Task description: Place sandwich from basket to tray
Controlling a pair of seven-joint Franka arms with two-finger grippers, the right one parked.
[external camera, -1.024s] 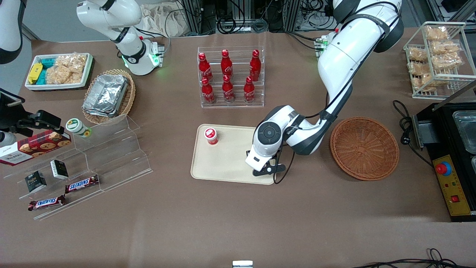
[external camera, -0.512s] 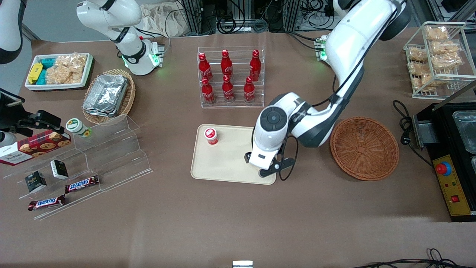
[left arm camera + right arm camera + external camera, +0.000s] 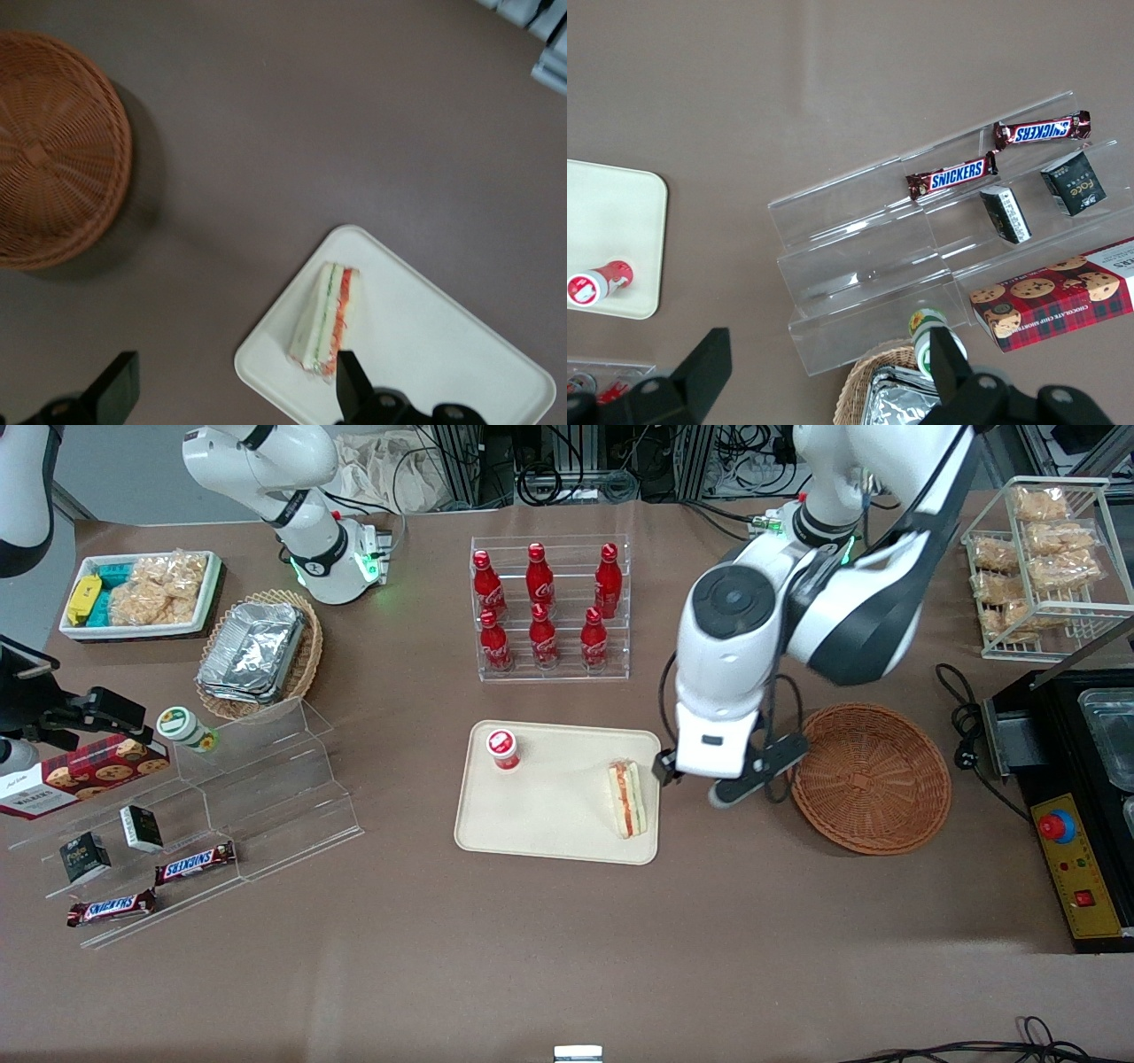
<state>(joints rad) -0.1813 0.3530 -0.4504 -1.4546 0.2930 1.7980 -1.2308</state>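
The sandwich (image 3: 627, 799), a white wedge with orange-red and green layers, lies flat on the cream tray (image 3: 549, 815) at the tray's end nearest the basket. It also shows in the left wrist view (image 3: 326, 314) on the tray (image 3: 443, 354). The reddish-brown wicker basket (image 3: 868, 777) stands beside the tray and is empty; the left wrist view shows it too (image 3: 53, 146). My left gripper (image 3: 709, 779) hangs high above the table between tray and basket. In the left wrist view the gripper (image 3: 235, 394) is open wide and empty, above the tray's corner.
A small red-capped bottle (image 3: 502, 748) lies on the tray. A rack of red cola bottles (image 3: 549, 611) stands farther from the camera. An acrylic stepped shelf (image 3: 266, 779) lies toward the parked arm's end. A black appliance (image 3: 1081, 779) and wire rack (image 3: 1045, 558) stand toward the working arm's end.
The gripper has risen off the tray and moved toward the basket. The sandwich, hidden under the hand before, now lies free on the tray.
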